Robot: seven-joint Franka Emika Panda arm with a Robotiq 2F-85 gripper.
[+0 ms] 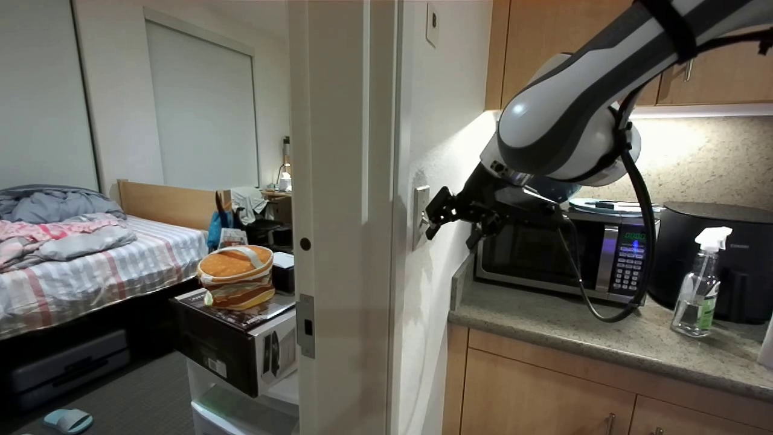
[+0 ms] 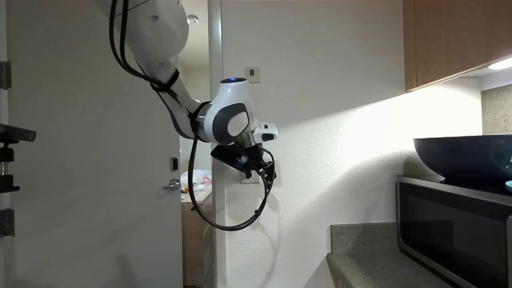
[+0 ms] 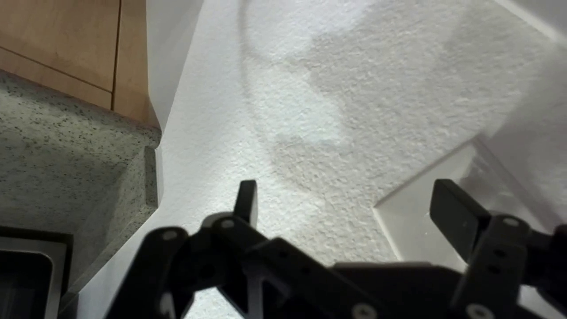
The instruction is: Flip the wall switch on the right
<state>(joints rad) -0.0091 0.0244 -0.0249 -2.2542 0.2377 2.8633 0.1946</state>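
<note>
The wall switch (image 1: 420, 202) is a white plate on the narrow wall beside the door frame. In an exterior view the switch plate (image 2: 251, 180) is mostly hidden behind my gripper. In the wrist view the switch plate (image 3: 414, 217) lies at the lower right, partly covered by a finger. My gripper (image 3: 347, 201) is open, its fingers wide apart with nothing between them. One finger overlaps the plate; the other is over bare textured wall. The gripper (image 1: 453, 234) is very close to the plate in an exterior view; I cannot tell if it touches.
A microwave (image 1: 543, 254) stands on the stone counter (image 1: 543, 314), with a spray bottle (image 1: 697, 290) and a black appliance (image 1: 724, 260) beside it. The door frame (image 1: 344, 181) is near the switch. A dark bowl (image 2: 468, 156) sits on the microwave. A small wall fitting (image 2: 252, 75) is above.
</note>
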